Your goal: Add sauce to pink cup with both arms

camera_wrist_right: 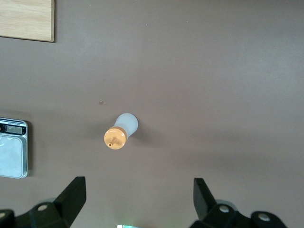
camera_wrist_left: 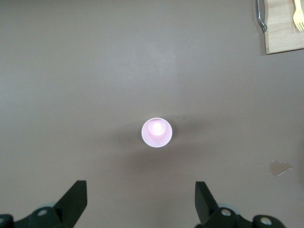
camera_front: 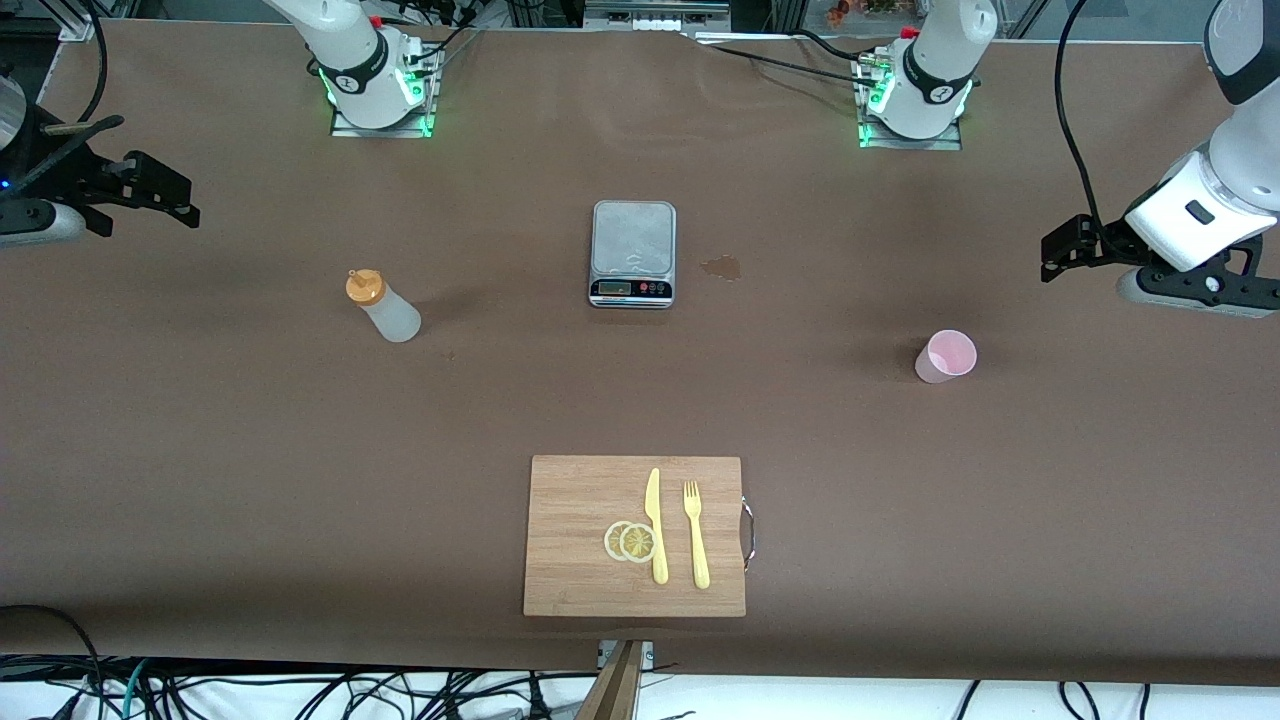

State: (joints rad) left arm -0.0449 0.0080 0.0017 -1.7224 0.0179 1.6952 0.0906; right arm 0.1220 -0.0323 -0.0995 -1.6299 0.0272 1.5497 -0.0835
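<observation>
The sauce bottle, translucent whitish with an orange nozzle cap, stands upright on the brown table toward the right arm's end; it also shows in the right wrist view. The pale pink cup stands upright toward the left arm's end and shows from above in the left wrist view. My right gripper is open and empty, high over the table's end, apart from the bottle. My left gripper is open and empty, high over the table, apart from the cup.
A grey kitchen scale sits mid-table between the arm bases. A small wet stain lies beside it. A wooden cutting board nearest the front camera carries a yellow knife, a yellow fork and two lemon slices.
</observation>
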